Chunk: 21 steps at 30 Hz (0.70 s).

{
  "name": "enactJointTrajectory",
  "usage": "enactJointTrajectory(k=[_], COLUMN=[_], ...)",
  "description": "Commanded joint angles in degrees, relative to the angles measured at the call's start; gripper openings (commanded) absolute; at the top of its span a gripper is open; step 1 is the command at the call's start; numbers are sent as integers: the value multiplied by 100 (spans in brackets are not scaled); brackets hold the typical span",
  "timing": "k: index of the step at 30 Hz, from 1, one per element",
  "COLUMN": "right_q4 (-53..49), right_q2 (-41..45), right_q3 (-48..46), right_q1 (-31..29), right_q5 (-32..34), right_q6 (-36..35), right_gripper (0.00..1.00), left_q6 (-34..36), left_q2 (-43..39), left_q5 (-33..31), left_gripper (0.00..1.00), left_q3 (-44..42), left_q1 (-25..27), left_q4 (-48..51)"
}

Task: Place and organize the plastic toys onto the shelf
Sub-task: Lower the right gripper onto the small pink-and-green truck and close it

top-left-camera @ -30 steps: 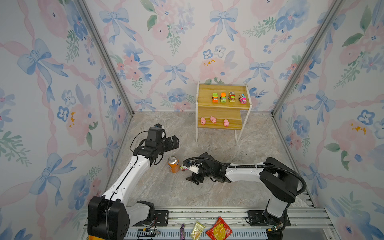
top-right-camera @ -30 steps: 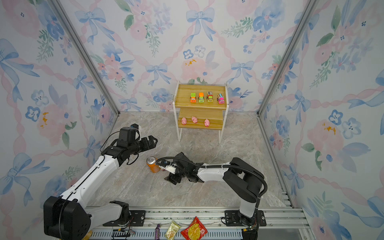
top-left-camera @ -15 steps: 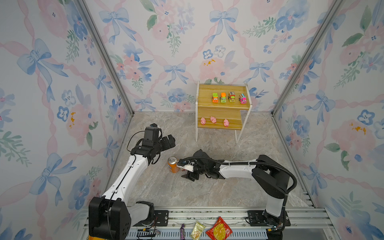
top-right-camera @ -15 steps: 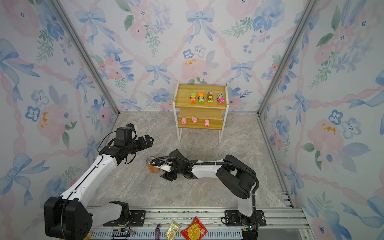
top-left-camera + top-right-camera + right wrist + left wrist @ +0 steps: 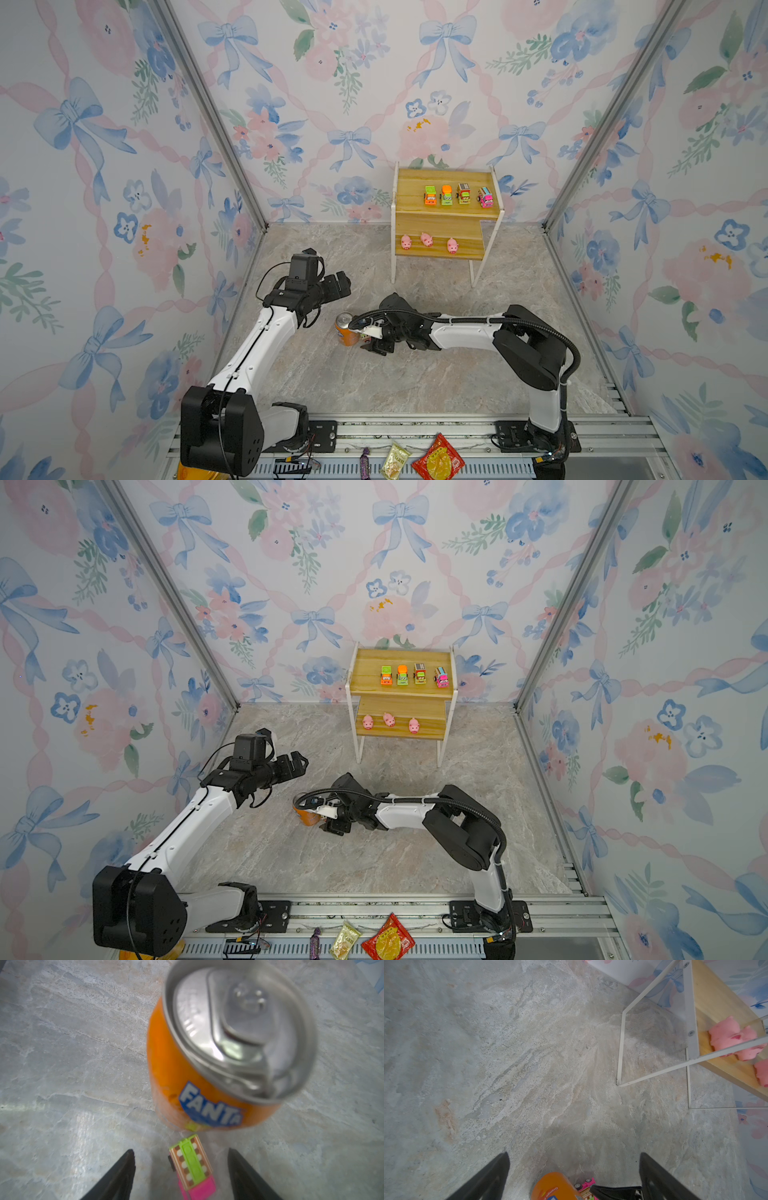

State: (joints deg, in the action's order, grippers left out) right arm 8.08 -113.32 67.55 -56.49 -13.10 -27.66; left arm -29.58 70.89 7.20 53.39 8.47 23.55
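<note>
Beside can [image 5: 176,1068], truck [image 5: 192,1167] lies inside my right gripper [image 5: 179,1150], jaws parted, nothing held. Light, stiff; pinch flat sides. Left gripper [image 5: 574,1154] wide, empty.

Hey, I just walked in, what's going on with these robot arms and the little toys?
The right gripper is low on the marbled tabletop, jaws open either side of a small pink-and-green plastic toy truck beside an upright orange soda can, not yet gripping. The left gripper hovers open nearby, empty. The yellow wooden two-tier shelf already holds four toy trucks on top and three pink pig figures below.
</note>
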Motion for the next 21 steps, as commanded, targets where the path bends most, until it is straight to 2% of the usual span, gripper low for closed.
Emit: enactJointTrajectory(k=[1,14,21], right_q4=[-357,-561,-631], right_q2=[-163,-410,-472], right_q3=[238,414,493], right_q1=[98,287,305], right_q5=[-86,-332,-453], right_q6=[-253,-290,-255], right_gripper=[72,62,45], left_q6=[129,72,23], left_q2=[73,128,206], left_q5=[108,106,111], left_gripper=[98,98,98], left_q3=[199,338,449], left_q1=[-39,-41,-43], left_q4=[45,42,36])
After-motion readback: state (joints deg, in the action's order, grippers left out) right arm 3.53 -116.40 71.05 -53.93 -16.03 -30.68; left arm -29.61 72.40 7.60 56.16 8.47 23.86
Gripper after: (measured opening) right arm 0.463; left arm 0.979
